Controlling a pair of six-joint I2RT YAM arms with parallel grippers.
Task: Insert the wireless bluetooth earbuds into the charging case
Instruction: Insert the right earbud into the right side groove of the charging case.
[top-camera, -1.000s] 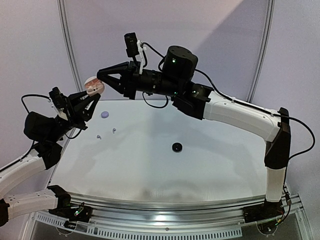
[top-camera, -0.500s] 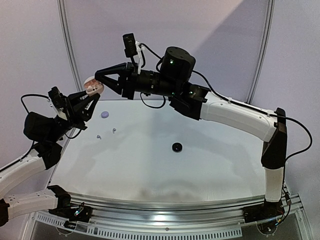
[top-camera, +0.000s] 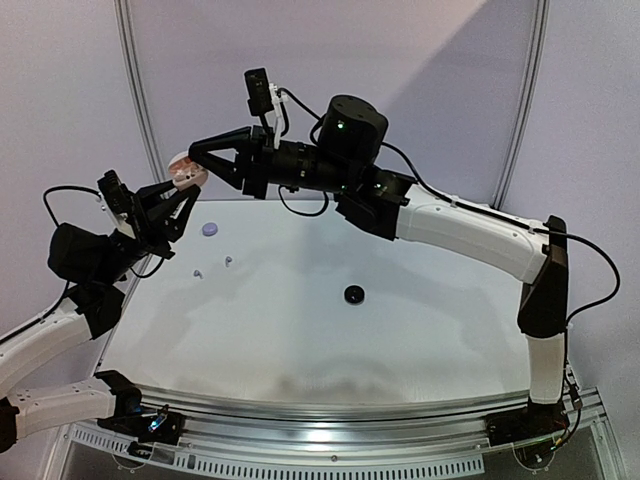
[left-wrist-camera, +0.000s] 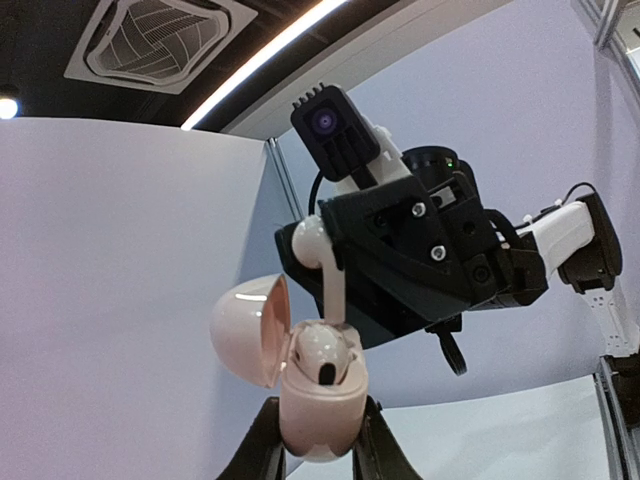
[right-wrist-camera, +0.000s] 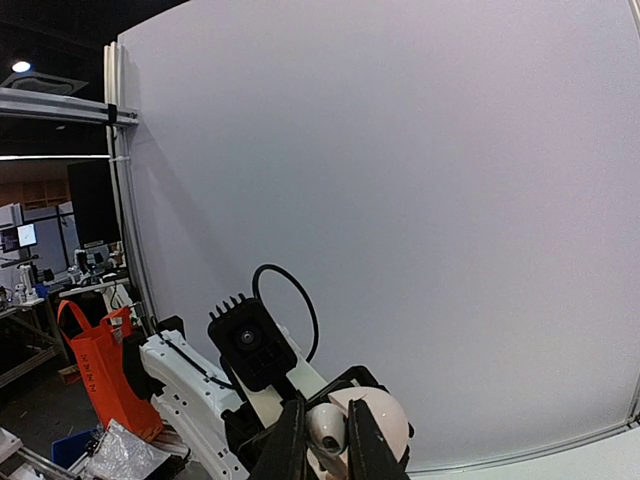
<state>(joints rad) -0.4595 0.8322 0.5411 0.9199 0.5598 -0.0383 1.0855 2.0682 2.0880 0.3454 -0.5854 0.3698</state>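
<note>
The pale pink charging case (left-wrist-camera: 320, 400) is up in the air with its lid (left-wrist-camera: 250, 330) swung open to the left. My left gripper (left-wrist-camera: 320, 445) is shut on its lower body. One white earbud (left-wrist-camera: 325, 352) sits in a well of the case. Just above it, a second white earbud (left-wrist-camera: 323, 262) points its stem down to the case mouth, and my right gripper (right-wrist-camera: 326, 440) is shut on its head (right-wrist-camera: 326, 428). From above, the case (top-camera: 186, 172) is at the far left, above the table edge, where the right gripper (top-camera: 197, 160) meets the left gripper (top-camera: 180, 195).
On the white table (top-camera: 420, 330) lie a lavender puck (top-camera: 209, 229), a black puck (top-camera: 353, 294) and two tiny pale buds (top-camera: 198, 272) (top-camera: 228, 262). The right arm stretches across the back of the table. Behind it stands a wall panel.
The right arm has edged slightly left toward the case with the earbud. The left arm and the case have stayed put.
</note>
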